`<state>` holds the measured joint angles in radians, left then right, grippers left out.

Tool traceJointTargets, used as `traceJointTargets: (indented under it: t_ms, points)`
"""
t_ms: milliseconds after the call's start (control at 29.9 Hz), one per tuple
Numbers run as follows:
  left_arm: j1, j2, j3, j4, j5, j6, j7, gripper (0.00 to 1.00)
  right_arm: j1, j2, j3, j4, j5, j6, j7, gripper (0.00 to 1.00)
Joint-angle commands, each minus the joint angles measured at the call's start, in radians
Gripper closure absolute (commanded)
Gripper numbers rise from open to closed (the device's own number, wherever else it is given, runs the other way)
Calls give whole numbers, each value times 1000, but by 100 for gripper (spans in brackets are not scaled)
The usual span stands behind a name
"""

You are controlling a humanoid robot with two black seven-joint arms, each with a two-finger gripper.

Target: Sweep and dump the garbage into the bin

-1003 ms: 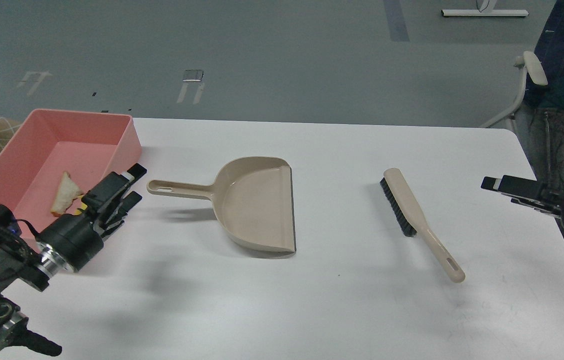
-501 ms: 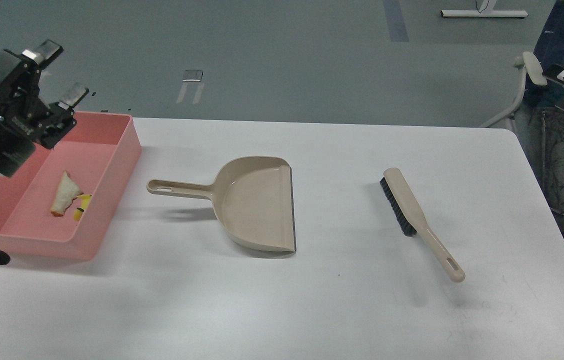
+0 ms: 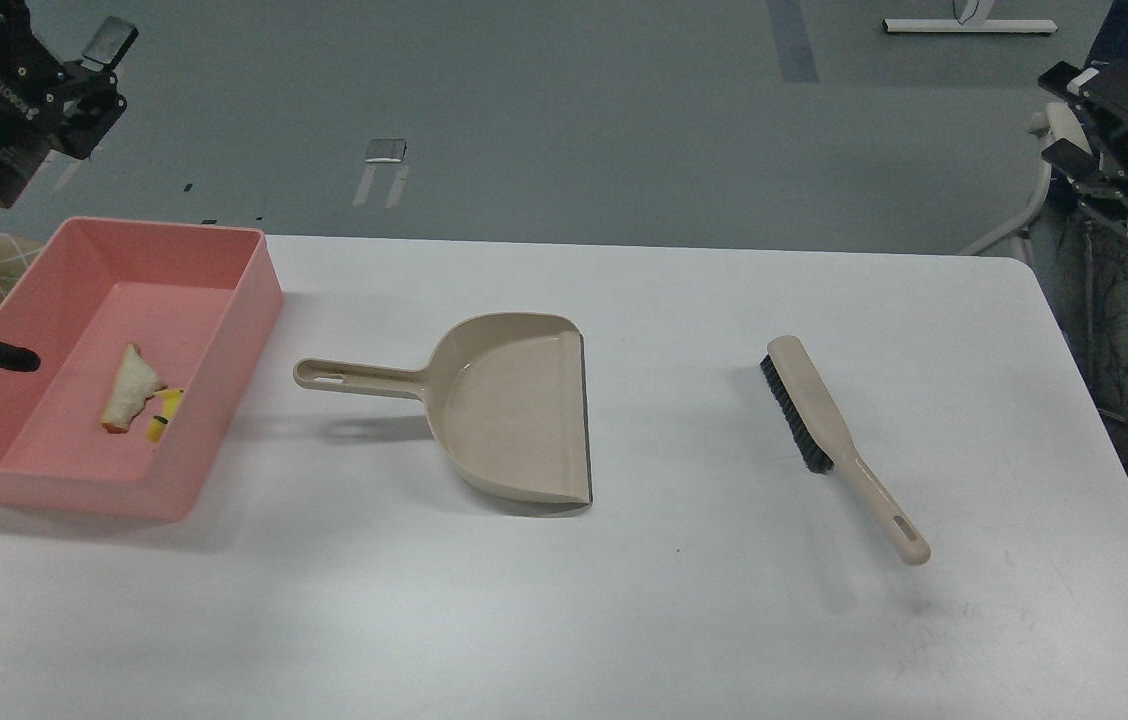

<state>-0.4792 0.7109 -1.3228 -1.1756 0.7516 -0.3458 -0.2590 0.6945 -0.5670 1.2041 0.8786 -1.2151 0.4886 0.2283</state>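
Bread wedge (image 3: 131, 390) and yellow scrap (image 3: 164, 412) lie in the pink bin (image 3: 254, 290) — my left gripper (image 3: 74, 50) and right gripper (image 3: 1089, 115) are raised, both spread, empty.

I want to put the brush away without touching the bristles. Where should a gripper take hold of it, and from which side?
Grip the brush on its narrow beige handle, near the slotted end toward the table's front edge. It lies flat with bristles along the left of its far half, so come from above, fingers closing across the handle. The right gripper, raised at the right edge, is probably the nearer one.
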Motion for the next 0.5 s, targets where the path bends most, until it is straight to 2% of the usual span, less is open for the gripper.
traceJointTargets:
  t_ms: [0,167,301,401,468]
  points:
    - [-104,-62,23,125,-4,-9,6,2,19,45,23,-79,84,0,6,4]
    - [-269,-177,126,327,-18,-45,6,2,109,108,20,-232,219,0,6,4]
    - [-334,-261,184,430,-29,-62,4,2,140,151,20,-297,220,0,14,4]
    - [-366,-341,189,508,-61,-76,-3,2,148,206,23,-357,221,0,69,4]
    - [-384,-389,189,548,-69,-105,-6,2,148,237,25,-375,224,-1,80,4]
